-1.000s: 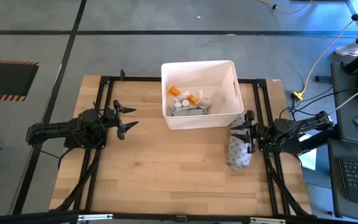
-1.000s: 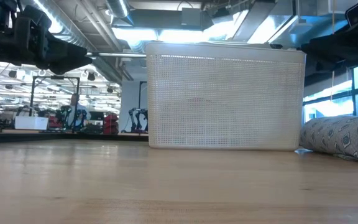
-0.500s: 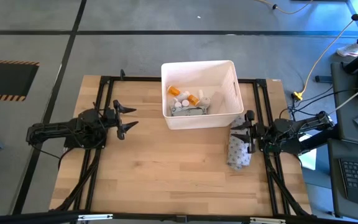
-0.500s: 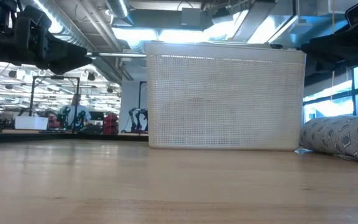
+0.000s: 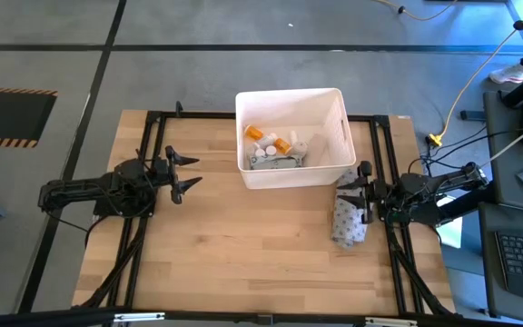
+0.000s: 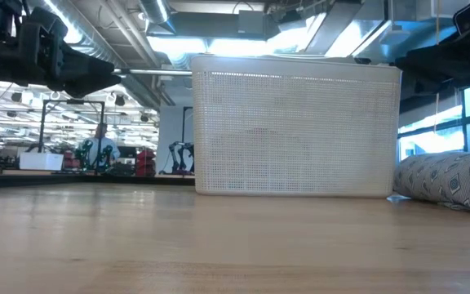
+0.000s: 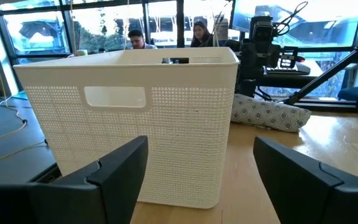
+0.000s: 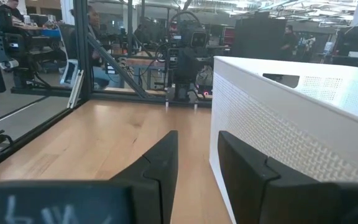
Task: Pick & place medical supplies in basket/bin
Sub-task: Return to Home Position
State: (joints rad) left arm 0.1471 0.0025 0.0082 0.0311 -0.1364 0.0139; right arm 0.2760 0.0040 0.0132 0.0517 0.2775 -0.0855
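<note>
The white tub (image 5: 293, 136) stands on the far middle of the table; its slot handle (image 7: 115, 96) faces the left arm. Inside lie orange pill bottles (image 5: 268, 138), little white bottles (image 5: 298, 145) and a flat grey packet (image 5: 275, 162). My left gripper (image 5: 185, 172) hovers open, left of the tub and pointing at it. My right gripper (image 5: 363, 193) hangs open above a grey diamond-patterned pouch (image 5: 348, 218), which lies flat on the table by the tub's near right corner.
Black frame rails (image 5: 148, 182) run along both sides of the wooden table. In the low view the pouch (image 6: 447, 184) lies right of the tub (image 6: 296, 126), with both arms raised above it. Bare wood (image 5: 252, 245) stretches across the near half. People sit beyond the table (image 7: 135, 38).
</note>
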